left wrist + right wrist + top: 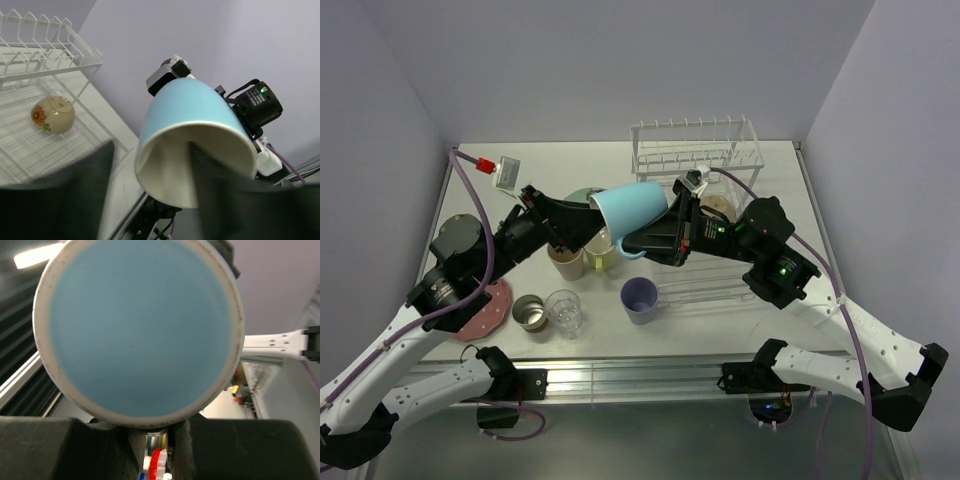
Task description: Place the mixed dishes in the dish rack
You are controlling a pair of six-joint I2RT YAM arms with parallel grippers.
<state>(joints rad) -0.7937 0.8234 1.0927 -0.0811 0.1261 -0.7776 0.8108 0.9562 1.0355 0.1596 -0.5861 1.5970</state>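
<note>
Your rack holds one flowered cup, upside down in the lower basket. The blue cup hangs tipped on its side above the worktop, just in front of the rack. It is pale blue outside and whitish inside. Your right fingers are nearly closed, pinching its handle side. Your left fingers are spread, one inside the mouth and the other clear of the wall.

Dish rack stands at table rear. One cup lies in its lower basket. Glass, steel cup, scalloped plate sit front-left of it.
</note>
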